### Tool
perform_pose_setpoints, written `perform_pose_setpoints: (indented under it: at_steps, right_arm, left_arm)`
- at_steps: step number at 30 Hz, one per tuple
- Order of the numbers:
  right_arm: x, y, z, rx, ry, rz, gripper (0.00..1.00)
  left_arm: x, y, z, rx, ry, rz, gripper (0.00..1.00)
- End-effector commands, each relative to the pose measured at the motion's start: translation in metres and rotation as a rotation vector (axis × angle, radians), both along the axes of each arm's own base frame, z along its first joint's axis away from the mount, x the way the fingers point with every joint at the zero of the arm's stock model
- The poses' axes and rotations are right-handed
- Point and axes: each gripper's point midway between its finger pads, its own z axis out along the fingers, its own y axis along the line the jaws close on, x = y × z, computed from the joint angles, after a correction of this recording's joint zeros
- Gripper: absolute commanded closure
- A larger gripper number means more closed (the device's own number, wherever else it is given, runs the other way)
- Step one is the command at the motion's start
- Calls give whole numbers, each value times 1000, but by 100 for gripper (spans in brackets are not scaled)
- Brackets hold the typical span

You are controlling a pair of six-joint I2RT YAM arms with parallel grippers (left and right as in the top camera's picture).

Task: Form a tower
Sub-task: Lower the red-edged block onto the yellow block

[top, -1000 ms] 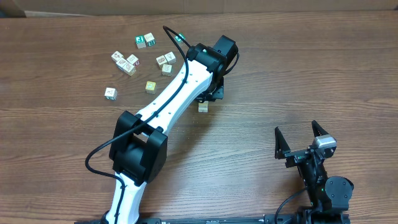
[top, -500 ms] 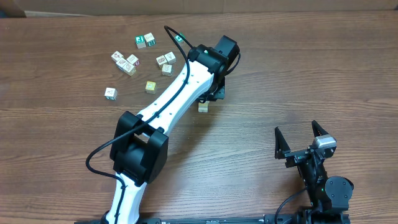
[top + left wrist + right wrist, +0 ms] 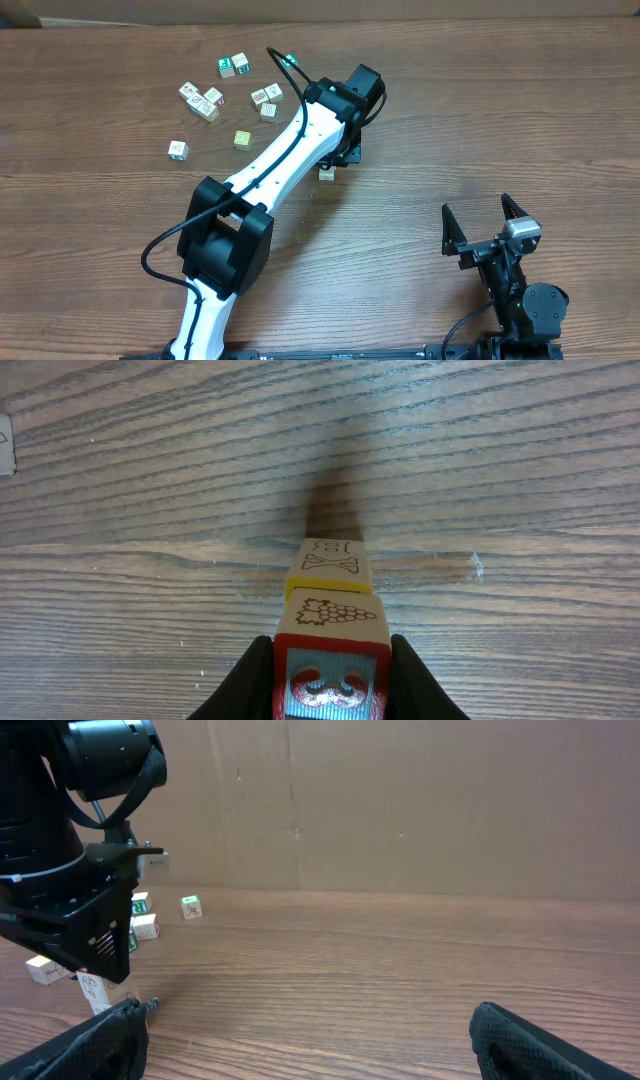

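**Left gripper and tower**

- The left gripper (image 3: 330, 647) is closed to a narrow gap on the red-framed cube (image 3: 330, 685), which carries a moustache picture on a blue face. One black finger (image 3: 250, 682) is pressed against each side of that cube.
- The red-framed cube forms the top of the tower (image 3: 328, 615). In the left wrist view, its pale side with a grape-cluster drawing (image 3: 330, 612) is seen, and beyond that a yellow cube marked with an X (image 3: 328, 563).
- The two cubes are lined up in one narrow column. No gap is visible between them.
- The tower is thus located between and directly below the left fingertips, standing on the wooden table (image 3: 450, 120).
- In the overhead view, the tower is largely covered by the left arm. Only a pale cube face (image 3: 326, 173) is exposed just beside the wrist, near the middle of the table.
- In the right wrist view, the tower's lower part (image 3: 97, 992) is seen under the black left gripper body.

**Right gripper**

- The right gripper (image 3: 475, 204) is fully spread and nothing is held in it.
- It is positioned at the near right of the table, well apart from the tower.

**Other items**

- Loose cubes (image 3: 210, 100) are scattered at the far left of the table, apart from the tower.
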Motion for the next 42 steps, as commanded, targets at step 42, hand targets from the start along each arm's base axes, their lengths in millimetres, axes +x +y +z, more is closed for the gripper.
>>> perform_pose_setpoints:
  at_steps: [42]
  right_arm:
    - [0, -1, -2, 2, -3, -6, 0]
  left_arm:
    - [9, -3, 6, 0, -22, -63, 84]
